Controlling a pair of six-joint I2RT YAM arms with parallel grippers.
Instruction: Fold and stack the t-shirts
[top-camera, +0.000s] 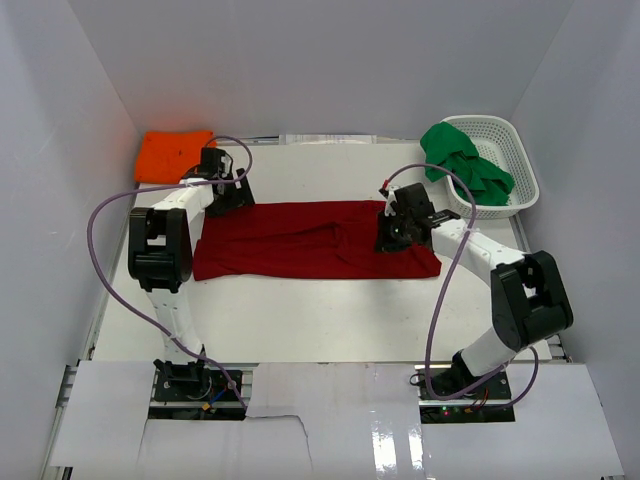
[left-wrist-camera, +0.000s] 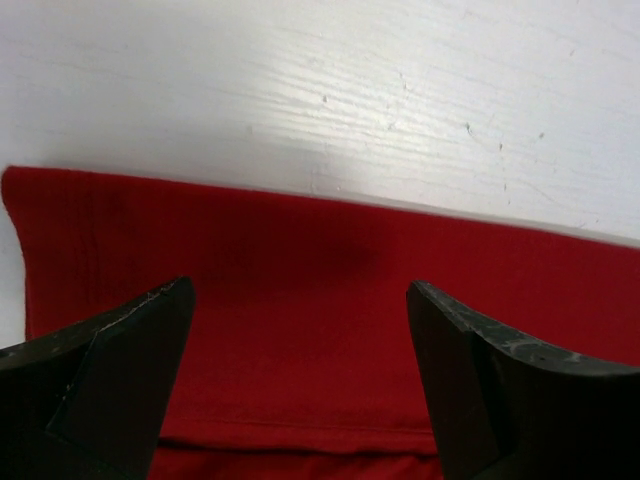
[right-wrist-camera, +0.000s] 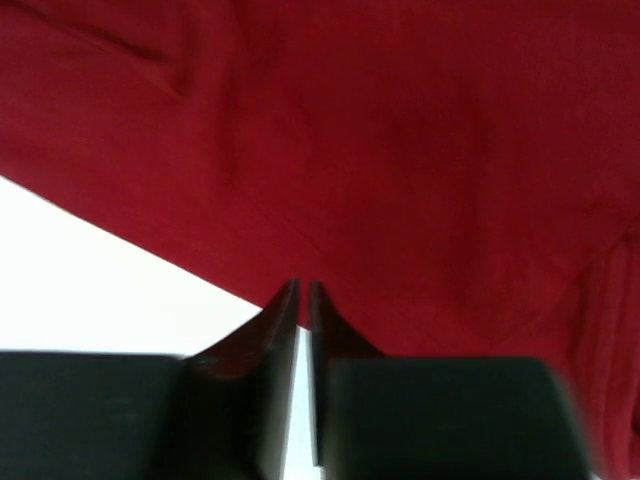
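The dark red t-shirt (top-camera: 310, 240) lies spread flat across the middle of the table, folded into a long band. My left gripper (top-camera: 228, 195) hangs over its far left edge, jaws wide open with only cloth (left-wrist-camera: 300, 230) showing between them (left-wrist-camera: 300, 300). My right gripper (top-camera: 392, 238) sits on the shirt's right part, its jaws (right-wrist-camera: 303, 288) pressed nearly together with the edge of the red cloth (right-wrist-camera: 400, 150) lying free below the tips. A bright orange t-shirt (top-camera: 172, 152) lies folded at the far left corner. The green t-shirt (top-camera: 465, 165) is bunched in the basket.
The white lattice basket (top-camera: 520, 190) stands at the far right by the wall. White walls close in the table on the left, right and back. Bare white tabletop (left-wrist-camera: 400, 90) runs beyond the shirt's far edge.
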